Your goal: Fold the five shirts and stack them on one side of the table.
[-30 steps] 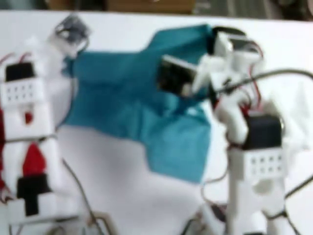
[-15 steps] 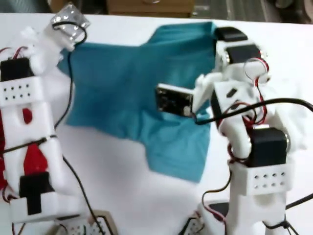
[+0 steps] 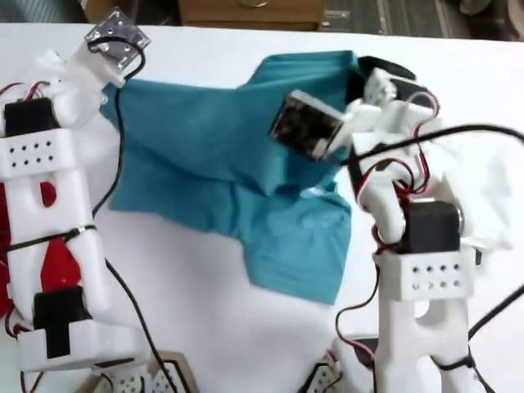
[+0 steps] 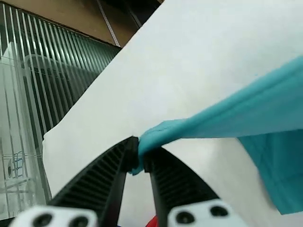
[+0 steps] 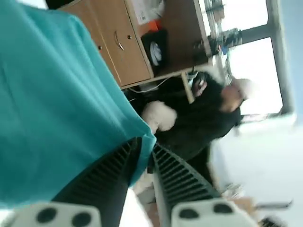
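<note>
A teal shirt [image 3: 237,172] lies spread and rumpled across the white table [image 3: 196,327], partly lifted at two edges. My left gripper [image 4: 138,158] is shut on a bunched corner of the teal shirt [image 4: 222,118], which stretches taut away from it above the table; in the high view that arm stands at the left edge with its wrist [image 3: 115,41] at the far left corner. My right gripper [image 5: 144,153] is shut on a hem of the teal shirt [image 5: 52,109], held raised; in the high view its wrist [image 3: 315,123] hangs over the shirt's right part.
Red cloth [image 3: 53,270] shows under the left arm at the table's left edge. White cloth [image 3: 491,188] lies beside the right arm at the right edge. Cables [image 3: 123,188] trail over the table. Bare table stretches along the front, between the arms.
The right arm's wrist has swung up and back toward the far side, lifting the shirt's right edge. The shirt's folds have shifted. The left arm holds nearly still.
</note>
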